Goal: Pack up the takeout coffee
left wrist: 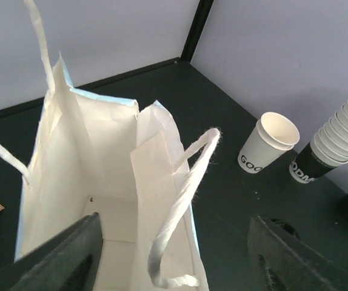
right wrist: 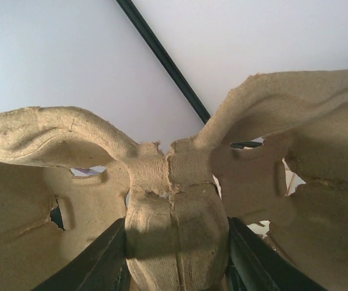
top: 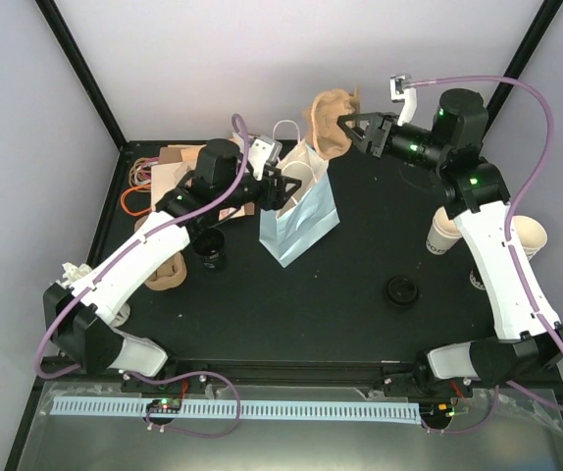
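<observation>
A loose black lid lies on the black table right of centre, with neither gripper near it. A white paper bag (top: 296, 211) stands open in the middle. My left gripper (top: 283, 186) is open at the bag's rim. In the left wrist view its dark fingers (left wrist: 59, 254) straddle the bag's near wall (left wrist: 156, 182) and twisted handle (left wrist: 180, 206), one finger inside the bag and one outside. My right gripper (top: 352, 130) is shut on the brown pulp cup carrier (top: 331, 123), held in the air behind the bag. The carrier's centre ridge (right wrist: 177, 206) sits between its fingers.
A lidless cream cup (top: 445, 231) and a stack of cups (top: 527, 235) stand at the right, also seen as the single cup (left wrist: 271, 142) and the stack (left wrist: 334, 142). A dark cup (top: 210, 250), another pulp carrier (top: 169, 270) and brown card (top: 169, 167) lie at the left.
</observation>
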